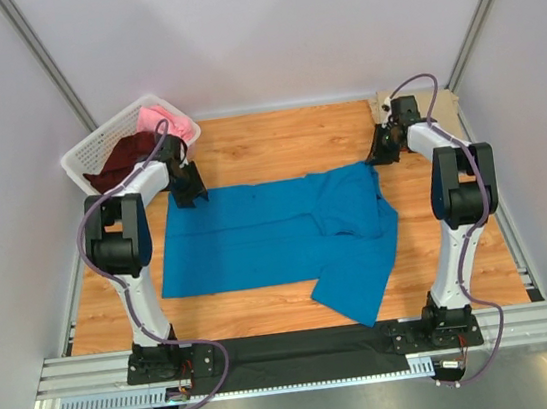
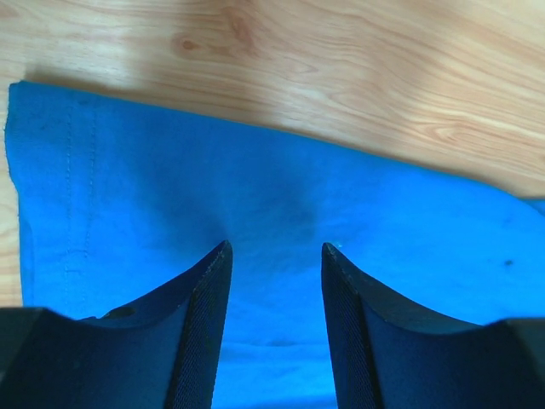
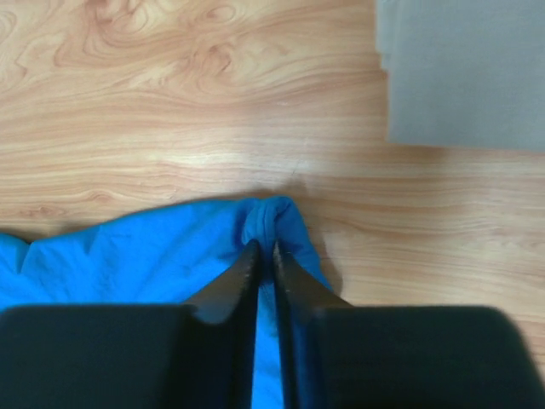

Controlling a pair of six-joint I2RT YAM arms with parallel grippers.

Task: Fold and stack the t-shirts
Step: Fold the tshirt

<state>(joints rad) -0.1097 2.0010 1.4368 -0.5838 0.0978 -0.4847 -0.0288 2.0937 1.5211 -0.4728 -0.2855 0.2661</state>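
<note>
- Wooden table: carries all the items listed below, with both arms mounted at its near edge.
- Blue t-shirt: lies spread across the middle of the table. The left part is flat. The right part is doubled over itself, and one flap trails toward the near edge.
- White basket: stands at the far left corner, just beside the left arm.
- Dark maroon shirt: crumpled inside the basket, on its nearer side.
- Pink shirt: crumpled inside the basket, at the far end, touching the maroon one.
- Left gripper: sits over the far left edge of the blue t-shirt. Its jaws stand apart with flat blue cloth showing between them, and nothing is gripped.
- Right gripper: sits at the far right corner of the blue t-shirt. Its jaws are drawn almost together, pinching a small bunched fold of the blue cloth.
</note>
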